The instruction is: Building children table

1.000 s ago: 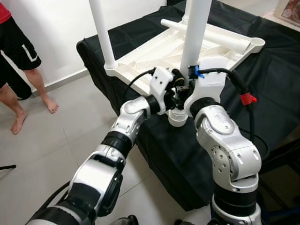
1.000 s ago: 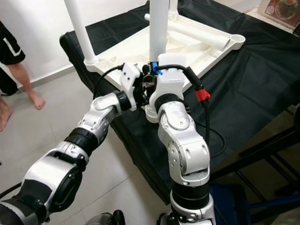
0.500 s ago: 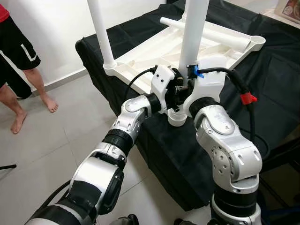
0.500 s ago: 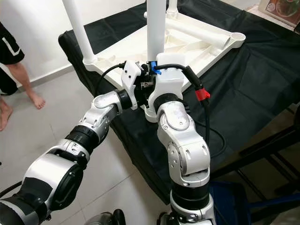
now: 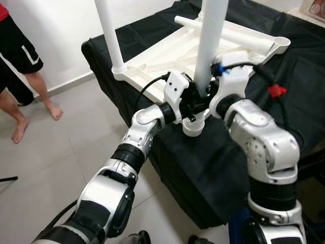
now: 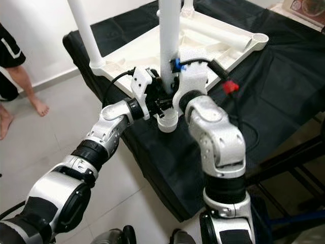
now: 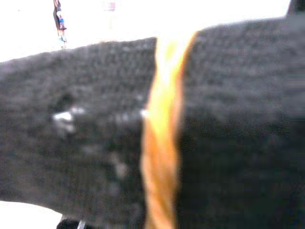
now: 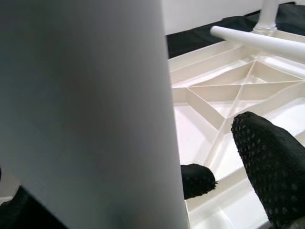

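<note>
Upturned white plastic children's tabletop (image 5: pixel 167 53) w/ ribbed underside, lying on a black-draped work surface (image 5: pixel 203 157); all positions given rel. to this tabletop. White tubular legs: 4 counted. Three stand upright in corner sockets: near-corner leg (image 5: pixel 209 46), left-corner leg (image 5: pixel 109 33), far-corner leg (image 6: pixel 187 6); a 4th leg (image 5: pixel 223 34) lies loose across the far part of the underside, beside the empty right-corner socket (image 5: pixel 281 43). Grippers: 2, both at the near corner, low on the near-corner leg, just above its socket collar (image 5: pixel 193 124). Left gripper (image 5: pixel 194 101) reaches in from the left side of that leg; whether its fingers are closed or parted: cannot tell, since its wrist view is a blurred close-up of dark textured material w/ one orange strip (image 7: pixel 162 129). Right gripper (image 6: pixel 173 91) meets the same leg from the right side; in its wrist view the leg (image 8: pixel 90 114) is a large grey-white column hard against the camera, w/ one dotted black finger pad (image 8: pixel 271 162) standing off from it, ribbed underside visible in the gap, so fingers parted, not clamped on the leg. Person: 1, bare legs and feet (image 5: pixel 23 109) on grey tiled floor (image 5: pixel 61 162), well left of the tabletop.
</note>
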You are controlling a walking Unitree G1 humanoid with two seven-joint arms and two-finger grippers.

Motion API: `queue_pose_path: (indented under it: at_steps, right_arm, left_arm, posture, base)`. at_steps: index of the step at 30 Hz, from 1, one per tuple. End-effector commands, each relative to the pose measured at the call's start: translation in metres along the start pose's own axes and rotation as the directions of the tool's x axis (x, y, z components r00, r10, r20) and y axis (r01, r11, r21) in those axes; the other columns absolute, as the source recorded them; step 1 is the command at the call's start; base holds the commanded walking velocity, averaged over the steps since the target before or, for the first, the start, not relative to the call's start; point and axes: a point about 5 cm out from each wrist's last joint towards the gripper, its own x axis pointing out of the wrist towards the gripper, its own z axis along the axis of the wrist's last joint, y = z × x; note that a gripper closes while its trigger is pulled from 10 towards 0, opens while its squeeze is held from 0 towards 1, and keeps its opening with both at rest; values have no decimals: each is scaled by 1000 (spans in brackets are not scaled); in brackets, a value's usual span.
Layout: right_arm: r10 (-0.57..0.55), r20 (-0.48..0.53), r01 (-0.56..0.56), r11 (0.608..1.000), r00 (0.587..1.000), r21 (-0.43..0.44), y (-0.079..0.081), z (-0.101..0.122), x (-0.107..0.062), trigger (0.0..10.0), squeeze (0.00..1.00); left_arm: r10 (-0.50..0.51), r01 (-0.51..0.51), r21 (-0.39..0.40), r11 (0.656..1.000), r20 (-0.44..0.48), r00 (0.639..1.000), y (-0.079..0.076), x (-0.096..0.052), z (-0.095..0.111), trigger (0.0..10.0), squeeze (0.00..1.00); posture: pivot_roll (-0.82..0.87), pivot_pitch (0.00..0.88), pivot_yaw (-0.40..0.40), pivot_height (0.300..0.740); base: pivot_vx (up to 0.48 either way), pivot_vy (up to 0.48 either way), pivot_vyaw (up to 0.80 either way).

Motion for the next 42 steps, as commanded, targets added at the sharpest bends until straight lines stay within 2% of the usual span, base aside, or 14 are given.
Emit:
queue_pose_path:
  at_steps: [1, 2, 4, 9, 10, 16, 26, 31, 33, 34, 36, 37, 39, 42]
  right_arm:
    - [-150, 93, 149, 989, 984, 18, -40, 22, -6, 10000, 1000]
    - [-88, 158, 84, 996, 984, 34, -44, 40, -5, 10000, 1000]
    - [-23, 223, 13, 999, 974, 47, -47, 58, -6, 10000, 1000]
    - [5, 242, -18, 999, 970, 50, -46, 62, -7, 10000, 1000]
    - [84, 285, -101, 994, 955, 45, -43, 71, -12, 10000, 0]
    - [214, 313, -223, 975, 926, -7, -45, 78, -20, 10000, 0]
    - [253, 300, -244, 967, 920, -67, -51, 79, -22, 10000, 0]
    - [350, 299, -325, 937, 888, -131, -62, 89, -33, 10000, 0]
    - [410, 283, -382, 912, 867, -149, -67, 93, -39, 10000, 0]
    - [410, 283, -382, 912, 867, -149, -67, 93, -39, 10000, 0]
    - [474, 273, -450, 881, 837, -147, -68, 95, -44, 10000, 0]
    - [474, 273, -450, 881, 837, -147, -68, 95, -44, 10000, 0]
    - [518, 258, -498, 855, 816, -144, -67, 94, -46, 10000, 0]
    - [519, 243, -496, 855, 820, -150, -66, 92, -44, 10000, 0]
  left_arm:
    - [11, -13, -38, 999, -56, 998, -1, -13, -20, 0, 0]
    - [6, -8, -38, 999, -54, 999, -3, -13, -21, 0, 0]
    - [2, -4, -37, 999, -53, 999, -5, -12, -22, 0, 0]
    - [0, -2, -38, 999, -52, 999, -5, -11, -22, 0, 0]
    - [-2, 0, -37, 999, -51, 999, -6, -11, -22, 0, 0]
    - [-6, 4, -35, 999, -53, 999, -7, -13, -22, 0, 0]
    - [-6, 5, -27, 1000, -56, 998, -6, -15, -23, 0, 0]
    - [-6, 5, -23, 1000, -55, 998, -5, -15, -22, 0, 0]
    - [-7, 6, -21, 1000, -55, 998, -5, -15, -21, 0, 0]
    - [-7, 6, -21, 1000, -55, 998, -5, -15, -21, 0, 0]
    - [-8, 7, -20, 1000, -55, 998, -5, -15, -21, 0, 0]
    - [-8, 7, -20, 1000, -55, 998, -5, -15, -21, 0, 0]
    - [-10, 9, -18, 1000, -55, 998, -5, -15, -21, 0, 0]
    - [-12, 12, -17, 1000, -54, 998, -6, -15, -21, 0, 0]
  posture:
    - [-117, 193, 43, 740]
    - [-118, 193, 42, 740]
    - [-116, 191, 43, 740]
    - [-114, 190, 43, 740]
    - [-113, 191, 43, 740]
    - [-107, 192, 47, 740]
    - [-103, 191, 46, 740]
    - [-104, 191, 45, 740]
    - [-103, 191, 45, 740]
    - [-103, 191, 45, 740]
    - [-104, 191, 44, 740]
    - [-104, 191, 44, 740]
    - [-104, 190, 42, 740]
    - [-103, 192, 42, 740]
  base:
    - [0, 0, 0]
    - [0, 0, 0]
    - [0, 0, 0]
    - [0, 0, 0]
    - [0, 0, 0]
    - [0, 0, 0]
    - [0, 0, 0]
    - [0, 0, 0]
    - [0, 0, 0]
    - [0, 0, 0]
    - [0, 0, 0]
    - [0, 0, 0]
    - [0, 0, 0]
    - [0, 0, 0]
